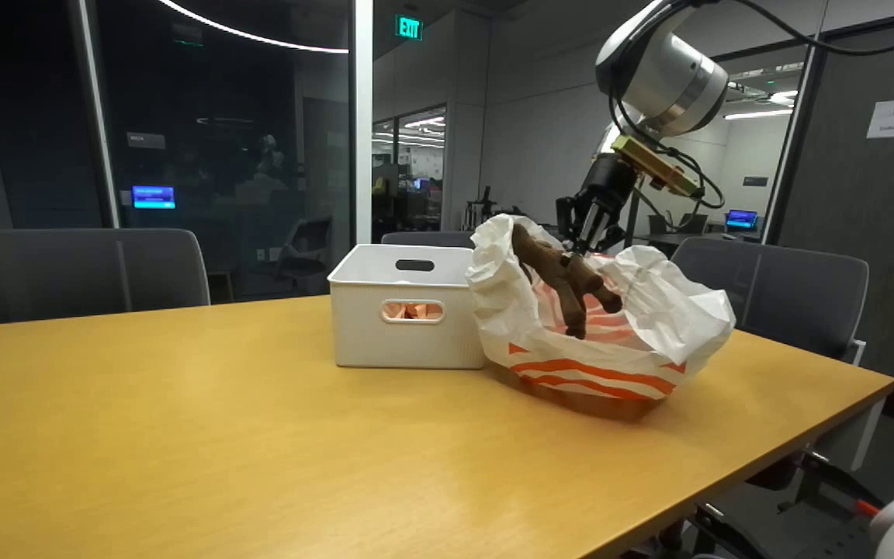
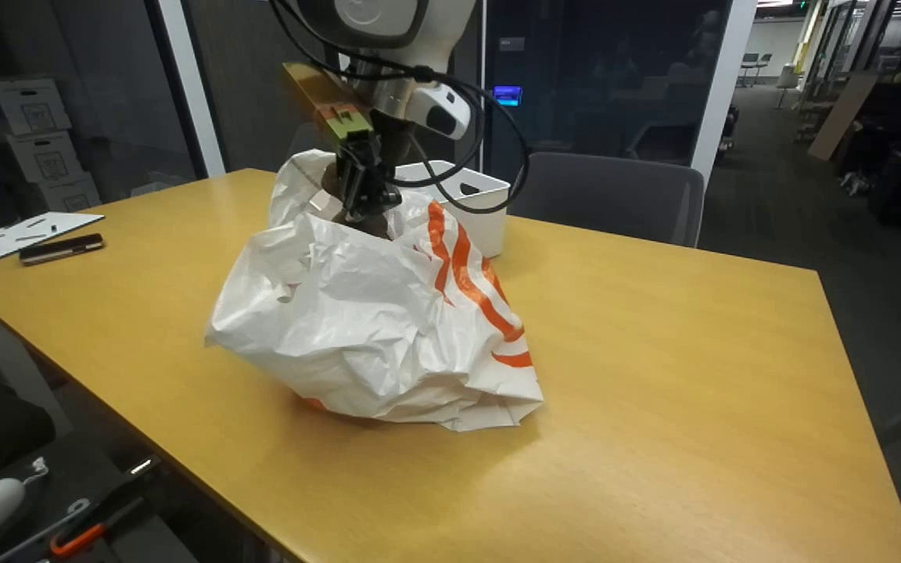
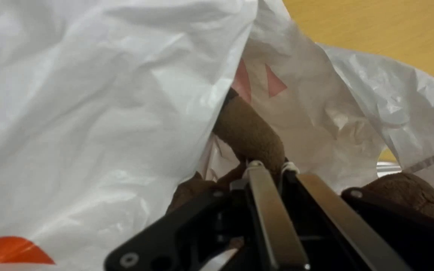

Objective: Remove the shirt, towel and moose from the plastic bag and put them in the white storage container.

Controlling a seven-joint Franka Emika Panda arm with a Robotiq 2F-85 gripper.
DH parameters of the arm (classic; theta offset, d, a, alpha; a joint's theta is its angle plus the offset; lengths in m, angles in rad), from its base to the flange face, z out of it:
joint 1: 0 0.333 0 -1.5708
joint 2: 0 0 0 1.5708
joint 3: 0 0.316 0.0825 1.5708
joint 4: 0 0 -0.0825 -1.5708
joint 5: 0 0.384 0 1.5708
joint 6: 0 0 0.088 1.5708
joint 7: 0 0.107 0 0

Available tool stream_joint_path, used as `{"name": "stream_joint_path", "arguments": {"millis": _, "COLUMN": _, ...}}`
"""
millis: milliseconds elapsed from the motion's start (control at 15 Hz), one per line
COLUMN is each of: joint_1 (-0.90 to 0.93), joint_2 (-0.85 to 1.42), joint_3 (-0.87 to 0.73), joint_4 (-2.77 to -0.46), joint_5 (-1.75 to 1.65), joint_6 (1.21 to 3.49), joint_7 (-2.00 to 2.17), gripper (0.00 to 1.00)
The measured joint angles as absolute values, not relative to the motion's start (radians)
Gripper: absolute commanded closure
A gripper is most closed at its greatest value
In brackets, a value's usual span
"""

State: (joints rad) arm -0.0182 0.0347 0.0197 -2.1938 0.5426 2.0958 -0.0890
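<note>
Across both exterior views spreads one yellow wooden table (image 1: 183,435). Over it reaches one white-and-grey robot arm (image 1: 668,85), angled downward. Three dark chair backs (image 1: 67,276) rise behind the table's edge in an exterior view. One plastic bag (image 2: 372,313), crinkled white with orange-red stripes, sits on the table, its mouth gaping. Just beside it stands one white storage container (image 1: 369,345), upright; whether the two touch cannot be told. Two oval handle openings (image 1: 414,265) show in the container's walls. One white sheet (image 2: 8,238) lies toward the table's edge, well apart from both.

One moose (image 1: 563,283), brown and soft, is in the mouth of the bag, its top near the height of the rim, limbs dangling against the crumpled plastic. One gripper (image 3: 272,165) has hold of it: the two fingers (image 3: 272,214) stand nearly together, parted only by the plush limb pinched between their tips. The bag's plastic lies close around the fingers in the wrist view; whether it touches them is unclear.

One dark oblong object (image 2: 63,248) lies at the sheet's edge. One patch of pale orange cloth (image 1: 416,312) shows through the container's near handle opening; the rest of it is hidden.
</note>
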Motion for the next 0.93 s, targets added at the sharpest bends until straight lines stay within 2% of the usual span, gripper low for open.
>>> {"name": "stream_joint_path", "arguments": {"millis": 200, "joint_1": -0.008, "joint_2": -0.051, "joint_3": 0.021, "joint_4": -2.236, "joint_5": 0.508, "joint_6": 2.053, "joint_7": -0.051, "gripper": 0.90}}
{"name": "stream_joint_path", "arguments": {"millis": 533, "joint_1": -0.008, "joint_2": -0.163, "joint_3": 0.013, "joint_4": -2.246, "joint_5": 0.495, "joint_6": 1.768, "joint_7": 0.016, "gripper": 0.92}}
{"name": "stream_joint_path", "arguments": {"millis": 667, "joint_1": -0.008, "joint_2": -0.187, "joint_3": 0.012, "joint_4": -2.247, "joint_5": 0.495, "joint_6": 1.756, "joint_7": 0.007, "gripper": 0.94}}
{"name": "stream_joint_path", "arguments": {"millis": 933, "joint_1": -0.003, "joint_2": -0.230, "joint_3": 0.013, "joint_4": -2.258, "joint_5": 0.505, "joint_6": 1.886, "joint_7": -0.069, "gripper": 0.91}}
